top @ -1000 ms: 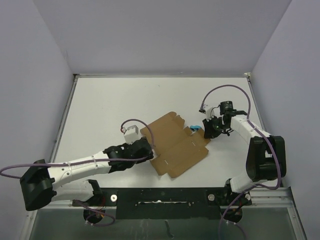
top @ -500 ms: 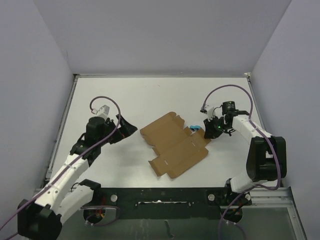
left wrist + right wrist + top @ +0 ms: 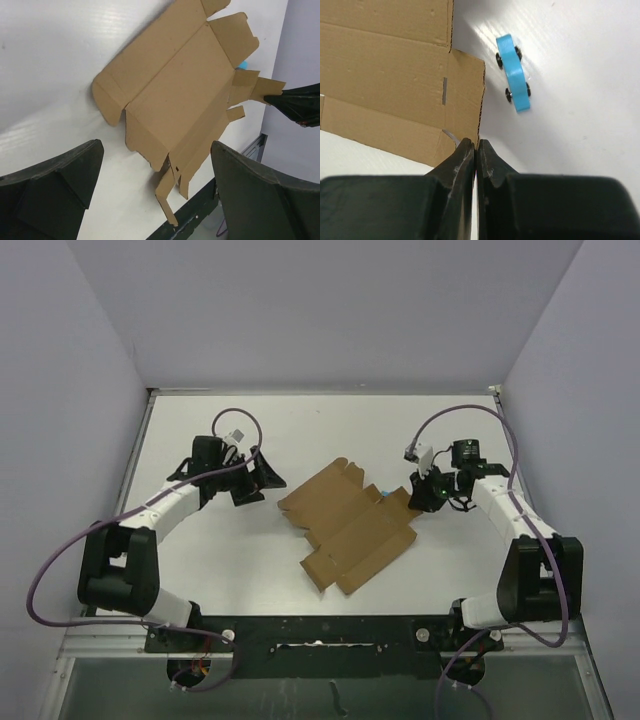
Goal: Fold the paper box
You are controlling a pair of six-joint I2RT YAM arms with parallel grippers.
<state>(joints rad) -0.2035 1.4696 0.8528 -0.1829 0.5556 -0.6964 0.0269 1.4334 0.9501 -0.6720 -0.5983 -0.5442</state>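
The right gripper [image 3: 476,145] has its jaws pressed together, pinching a corner flap of the paper box [image 3: 350,530]. The left gripper [image 3: 264,480] has its jaws spread wide and holds nothing. It sits near the box, which lies unfolded in the middle of the surface [image 3: 220,550].

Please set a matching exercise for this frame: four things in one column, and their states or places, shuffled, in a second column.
Things:
1. paper box
2. left gripper
3. right gripper
4. blue toy car

States:
A. shut, pinching the edge of a cardboard flap
B. lying unfolded on the table
C. open, clear of the cardboard
D. beside the box, held by nothing

Pairs: 1-B, 2-C, 3-A, 4-D
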